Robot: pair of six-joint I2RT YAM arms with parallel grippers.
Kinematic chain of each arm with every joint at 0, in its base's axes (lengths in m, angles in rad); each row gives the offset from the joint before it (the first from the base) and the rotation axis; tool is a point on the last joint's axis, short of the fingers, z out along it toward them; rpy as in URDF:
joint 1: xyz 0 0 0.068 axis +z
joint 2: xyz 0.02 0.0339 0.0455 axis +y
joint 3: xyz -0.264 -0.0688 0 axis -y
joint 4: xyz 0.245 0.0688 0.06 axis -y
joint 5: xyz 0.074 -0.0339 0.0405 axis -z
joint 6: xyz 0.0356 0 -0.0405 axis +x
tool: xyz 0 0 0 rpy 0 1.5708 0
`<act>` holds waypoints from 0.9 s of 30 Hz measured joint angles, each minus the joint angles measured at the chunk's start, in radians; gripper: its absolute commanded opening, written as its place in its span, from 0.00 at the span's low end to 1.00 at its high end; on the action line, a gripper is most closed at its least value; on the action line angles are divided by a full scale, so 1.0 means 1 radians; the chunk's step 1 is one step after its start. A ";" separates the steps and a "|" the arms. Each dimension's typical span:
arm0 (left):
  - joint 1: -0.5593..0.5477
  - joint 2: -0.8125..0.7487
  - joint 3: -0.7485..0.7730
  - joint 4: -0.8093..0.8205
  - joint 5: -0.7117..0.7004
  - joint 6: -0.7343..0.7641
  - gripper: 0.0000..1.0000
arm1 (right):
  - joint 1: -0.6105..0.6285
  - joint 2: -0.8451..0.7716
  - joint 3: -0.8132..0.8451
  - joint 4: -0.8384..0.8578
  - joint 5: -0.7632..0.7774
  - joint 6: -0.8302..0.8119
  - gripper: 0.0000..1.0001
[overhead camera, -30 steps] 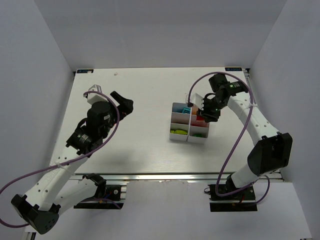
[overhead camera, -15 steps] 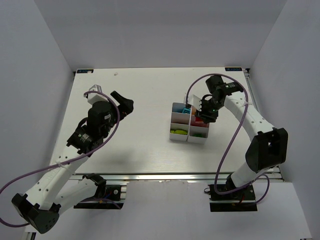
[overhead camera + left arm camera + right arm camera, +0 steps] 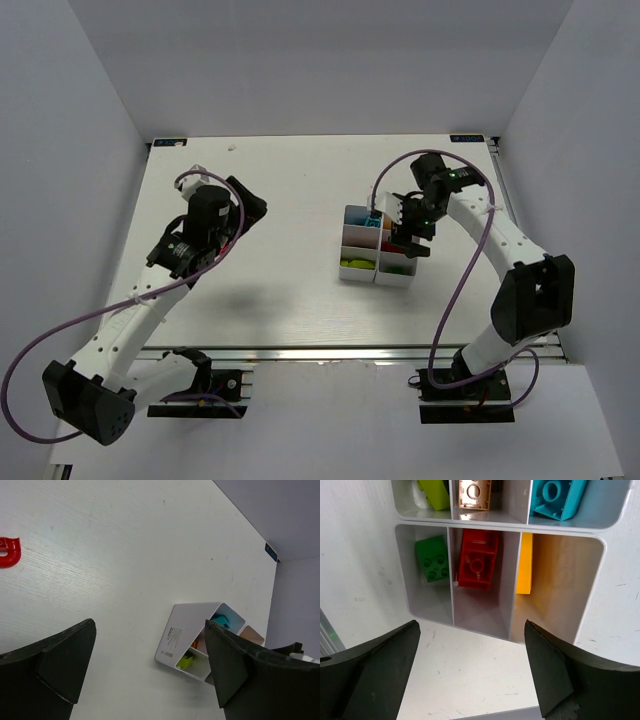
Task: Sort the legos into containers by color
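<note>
I can read no text anywhere. The containers (image 3: 192,617) carry a small printed sticker (image 3: 172,639) on their outer white wall, but the print is too fine for me to make out. In the top view, the bench (image 3: 280,200) has a blue tag (image 3: 170,141) at eleven o'clock and a second tag (image 3: 466,137) at one o'clock, both illegible.

1. The containers (image 3: 485,612) look to me like smooth white plastic, with walls glossy enough to pick up colour from the legos (image 3: 555,495).
2. The red lego (image 3: 477,560) is shiny moulded plastic.
3. The table (image 3: 100,555) reads as matt white with a fine streaked grain.
4. The right gripper (image 3: 470,623) has dull, matt black fingers (image 3: 365,675).
</note>
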 measured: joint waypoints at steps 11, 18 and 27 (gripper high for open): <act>0.348 0.193 -0.006 -0.111 0.209 -0.138 0.50 | -0.024 -0.205 -0.008 0.212 -0.199 0.222 0.78; 0.417 0.441 0.044 -0.176 0.270 -0.140 0.93 | -0.027 -0.214 -0.053 0.336 -0.348 0.395 0.67; 0.417 0.681 0.182 -0.224 0.241 -0.064 0.94 | -0.027 -0.216 -0.133 0.432 -0.396 0.492 0.69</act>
